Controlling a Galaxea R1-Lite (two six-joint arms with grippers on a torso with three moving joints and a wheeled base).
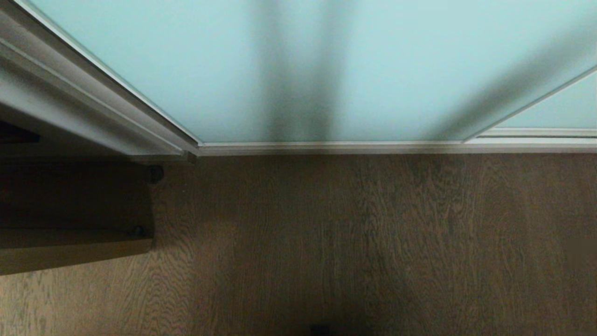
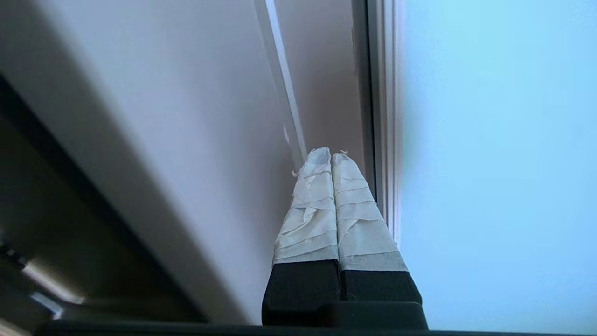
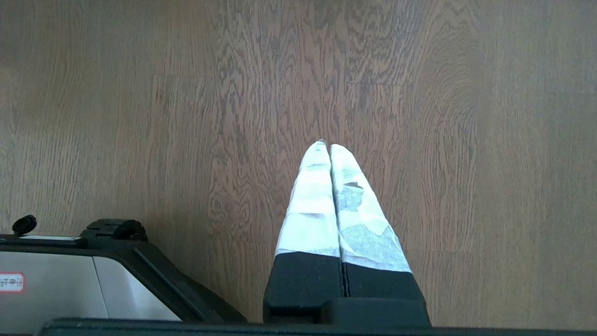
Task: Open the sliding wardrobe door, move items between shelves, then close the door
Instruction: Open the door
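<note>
The wardrobe door (image 1: 326, 70) is standing closed in front of the robot, its pale glass running down to the track at the wooden floor (image 1: 354, 242). The left gripper (image 2: 331, 158) is pointing its taped fingers, pressed together and holding nothing, at the door's frame edge beside the side panel (image 2: 186, 140), probably to push the door aside. The right gripper (image 3: 326, 147) is hanging parked over the floor, also pinched together and empty.
</note>
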